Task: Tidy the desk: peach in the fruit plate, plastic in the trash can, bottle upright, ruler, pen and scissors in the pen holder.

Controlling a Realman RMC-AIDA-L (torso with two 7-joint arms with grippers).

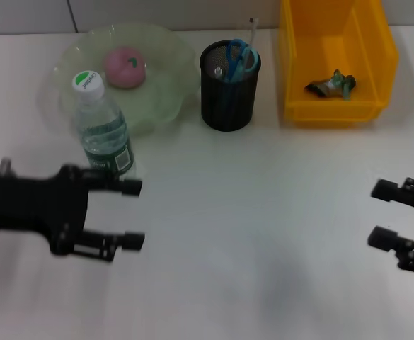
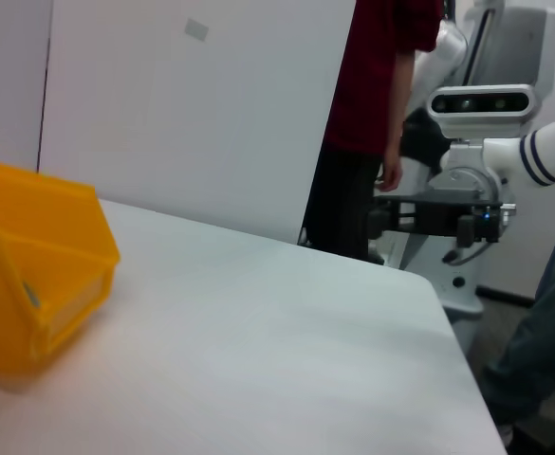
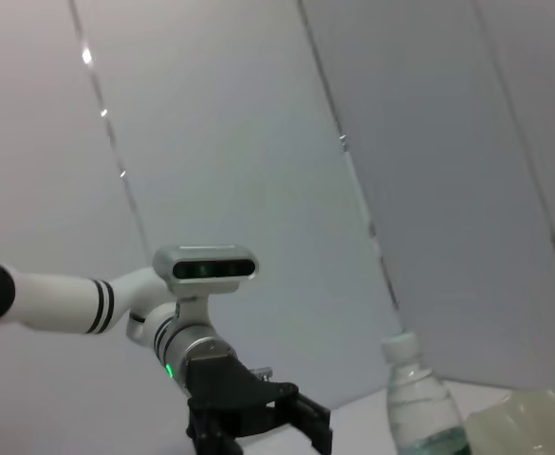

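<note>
Overhead view of a white desk, w/ two black robot grippers hovering low over its near half. Everything appears to be sitting where the task wants it. The pink peach is lying in the pale green fruit plate at the far left corner. The water bottle is standing upright, cap on, at the plate's near rim. The black mesh pen holder, mid far edge, is holding blue-handled scissors plus at least one thin white stick; pen vs ruler can't be told apart. The crumpled plastic wrapper is lying inside the yellow bin, serving as trash can, toward the far right corner.

Left gripper is hanging just near of the bottle, fingers spread apart, grasping nothing. Right gripper is hovering by the right edge, fingers likewise apart and empty.

Judging by the layout, the job is looking finished or at its last step. Next move prob. calls only for pulling both arms clear w/o clipping the bottle.
</note>
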